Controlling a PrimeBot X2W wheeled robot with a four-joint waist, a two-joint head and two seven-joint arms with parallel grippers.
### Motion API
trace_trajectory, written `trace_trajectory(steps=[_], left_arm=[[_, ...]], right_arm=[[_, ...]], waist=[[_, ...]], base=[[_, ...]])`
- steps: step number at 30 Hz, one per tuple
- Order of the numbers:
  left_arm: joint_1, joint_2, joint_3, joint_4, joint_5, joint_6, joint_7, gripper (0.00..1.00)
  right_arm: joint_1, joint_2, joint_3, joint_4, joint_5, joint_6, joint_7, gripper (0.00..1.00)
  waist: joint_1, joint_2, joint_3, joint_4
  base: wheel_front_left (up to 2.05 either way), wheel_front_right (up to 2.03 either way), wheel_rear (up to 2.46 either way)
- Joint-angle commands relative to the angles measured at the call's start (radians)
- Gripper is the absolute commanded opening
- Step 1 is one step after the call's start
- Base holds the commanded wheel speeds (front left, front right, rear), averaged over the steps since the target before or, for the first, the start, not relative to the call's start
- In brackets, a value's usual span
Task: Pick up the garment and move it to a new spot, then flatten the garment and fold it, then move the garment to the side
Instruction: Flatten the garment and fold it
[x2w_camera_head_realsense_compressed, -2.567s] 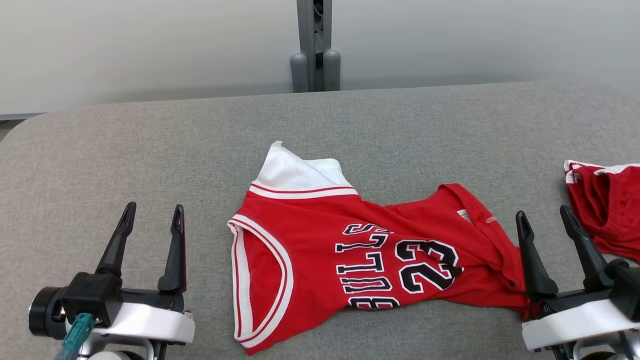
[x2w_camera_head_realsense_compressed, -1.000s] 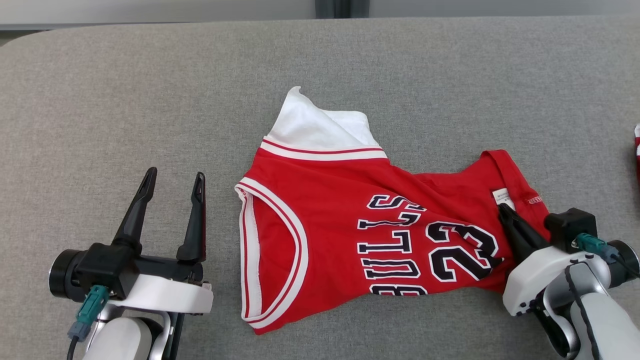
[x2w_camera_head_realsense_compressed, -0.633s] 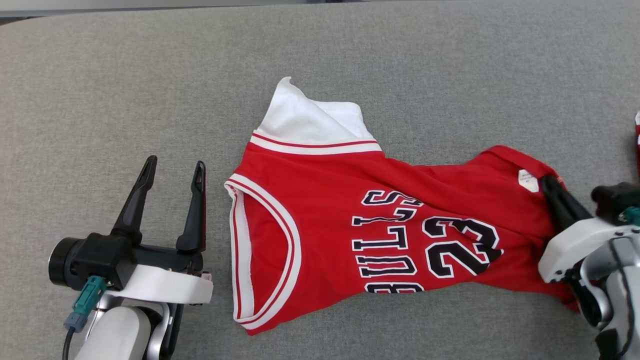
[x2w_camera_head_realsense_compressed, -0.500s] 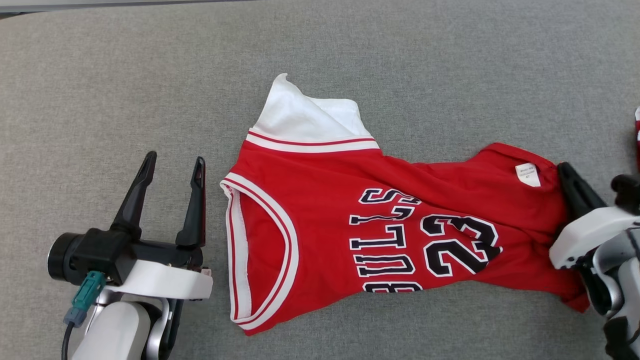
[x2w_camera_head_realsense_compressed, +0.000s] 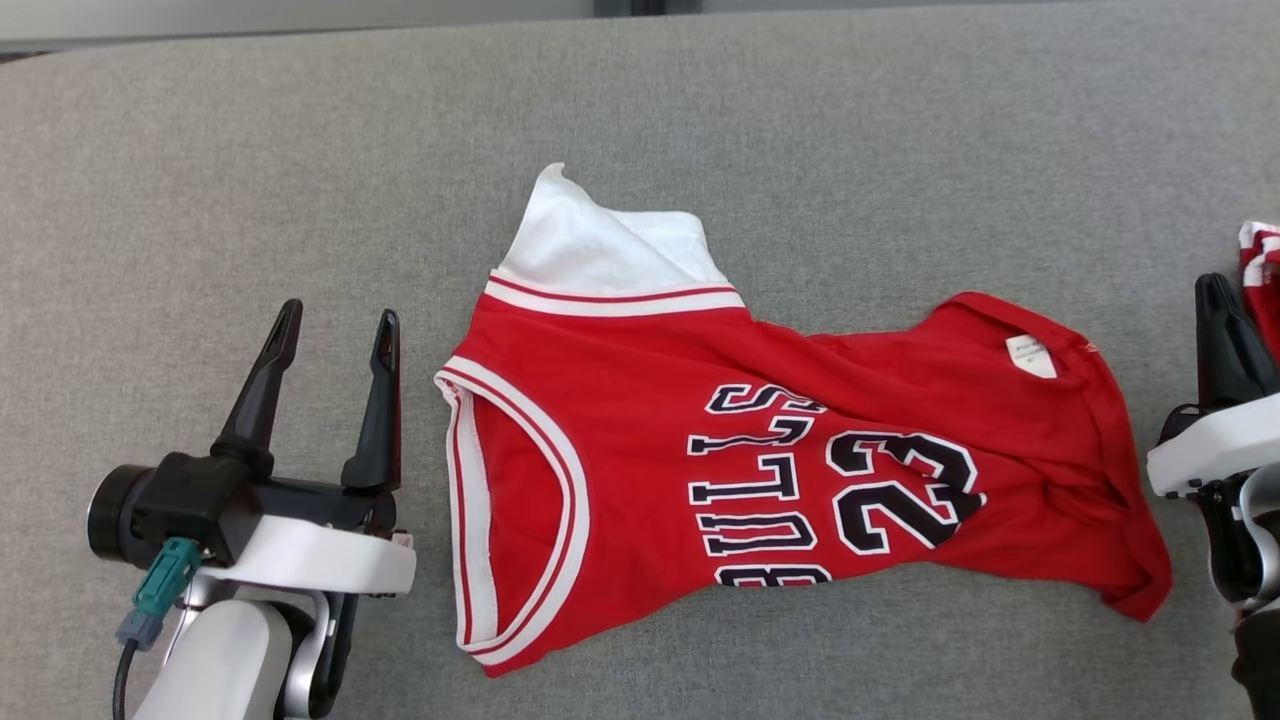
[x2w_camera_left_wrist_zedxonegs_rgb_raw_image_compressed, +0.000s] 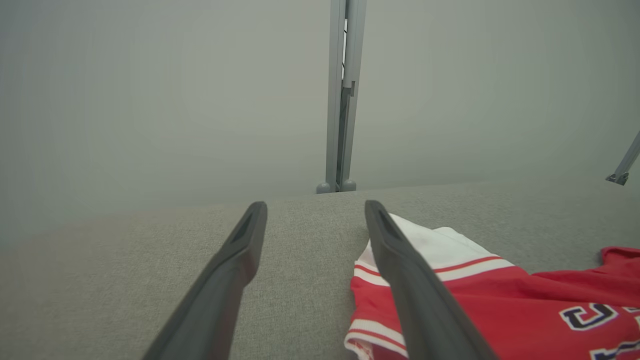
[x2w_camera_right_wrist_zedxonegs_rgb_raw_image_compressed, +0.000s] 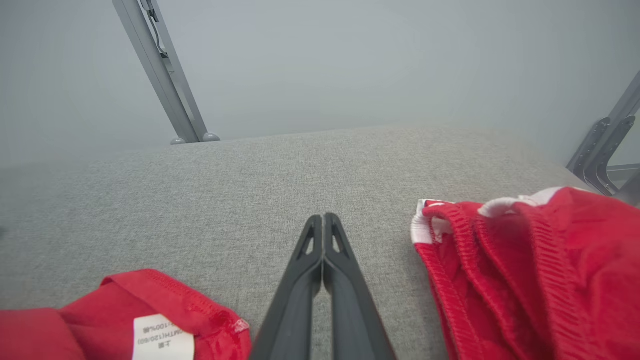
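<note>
The garment (x2w_camera_head_realsense_compressed: 780, 440) is a red basketball jersey with white trim and dark lettering. It lies crumpled on the grey table (x2w_camera_head_realsense_compressed: 900, 150), with a white inner flap turned up at its far left corner. My left gripper (x2w_camera_head_realsense_compressed: 339, 312) stands open just left of the jersey's neck opening, not touching it. In the left wrist view the left gripper (x2w_camera_left_wrist_zedxonegs_rgb_raw_image_compressed: 315, 205) has nothing between its fingers, and the garment (x2w_camera_left_wrist_zedxonegs_rgb_raw_image_compressed: 500, 305) lies to their right. My right gripper (x2w_camera_head_realsense_compressed: 1213, 285) is shut and empty, just right of the jersey's labelled end. The right wrist view shows the right gripper (x2w_camera_right_wrist_zedxonegs_rgb_raw_image_compressed: 324, 217) between the garment (x2w_camera_right_wrist_zedxonegs_rgb_raw_image_compressed: 165, 305) and another cloth.
A second red garment with white trim (x2w_camera_head_realsense_compressed: 1262, 270) is bunched at the table's right edge, close beside my right gripper; it is large in the right wrist view (x2w_camera_right_wrist_zedxonegs_rgb_raw_image_compressed: 525, 270). Grey frame posts (x2w_camera_left_wrist_zedxonegs_rgb_raw_image_compressed: 342, 95) stand behind the table.
My shut right gripper dragged the jersey's right end to the right, stretching it out, then came off it to stand beside it. The head camera shifted. The left gripper stayed open but moved a little and came lower.
</note>
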Motion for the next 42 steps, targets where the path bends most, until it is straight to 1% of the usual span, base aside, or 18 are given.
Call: trace_trajectory(steps=[1, 5, 6, 7, 8, 14, 17, 20, 26, 30, 42], left_arm=[[0.014, 0.005, 0.007, -0.001, -0.003, 0.001, -0.003, 1.00], [0.029, 0.016, 0.014, -0.017, 0.000, 0.010, -0.004, 1.00], [0.035, 0.018, 0.014, -0.020, 0.001, 0.011, -0.003, 1.00], [0.039, 0.021, 0.015, -0.025, 0.001, 0.013, -0.002, 1.00], [0.043, 0.026, 0.016, -0.035, 0.001, 0.017, 0.004, 1.00], [0.074, 0.041, 0.014, -0.063, 0.006, 0.028, 0.024, 1.00], [0.091, 0.049, 0.011, -0.074, 0.007, 0.034, 0.034, 1.00], [0.117, 0.057, 0.007, -0.083, 0.008, 0.042, 0.042, 1.00], [0.172, 0.066, 0.007, -0.109, 0.000, 0.063, 0.075, 1.00], [0.201, 0.075, 0.006, -0.128, -0.003, 0.073, 0.092, 1.00], [0.214, 0.080, -0.003, -0.154, -0.010, 0.082, 0.109, 1.00]], right_arm=[[0.021, 0.006, -0.008, -0.033, 0.006, 0.000, -0.018, 0.00], [0.077, 0.039, -0.024, -0.163, -0.001, 0.000, -0.030, 0.00], [0.094, 0.048, -0.026, -0.199, -0.008, 0.000, -0.028, 0.16], [0.111, 0.059, -0.027, -0.239, -0.018, 0.000, -0.025, 0.49], [0.150, 0.085, -0.024, -0.313, -0.030, 0.000, -0.014, 1.00], [0.259, 0.149, -0.008, -0.521, -0.091, 0.000, 0.043, 1.00], [0.324, 0.171, 0.005, -0.598, -0.122, 0.000, 0.076, 1.00], [0.395, 0.192, 0.017, -0.649, -0.139, 0.000, 0.108, 1.00], [0.512, 0.213, 0.011, -0.692, -0.145, 0.000, 0.148, 1.00], [0.553, 0.218, 0.006, -0.711, -0.142, 0.000, 0.158, 1.00], [0.566, 0.219, -0.001, -0.727, -0.123, 0.000, 0.166, 1.00]], waist=[[0.0000, 0.0000, -0.019, -0.009], [0.0000, 0.0000, -0.059, -0.023], [0.0000, 0.0000, -0.068, -0.027], [0.0000, 0.0000, -0.077, -0.030], [0.0000, 0.0000, -0.097, -0.036], [0.0000, 0.0000, -0.149, -0.050], [0.0000, 0.0000, -0.173, -0.053], [0.0000, 0.0000, -0.201, -0.054], [0.0000, 0.0000, -0.245, -0.057], [0.0000, 0.0000, -0.259, -0.060], [0.0000, 0.0000, -0.264, -0.054]], base=[[0.00, 0.00, 0.00], [0.00, 0.00, 0.00], [0.00, 0.00, 0.00], [0.00, 0.00, 0.00], [0.00, 0.00, 0.00], [0.00, 0.00, 0.00], [0.00, 0.00, 0.00], [0.00, 0.00, 0.00], [0.00, 0.00, 0.00], [0.00, 0.00, 0.00], [0.00, 0.00, 0.00]])
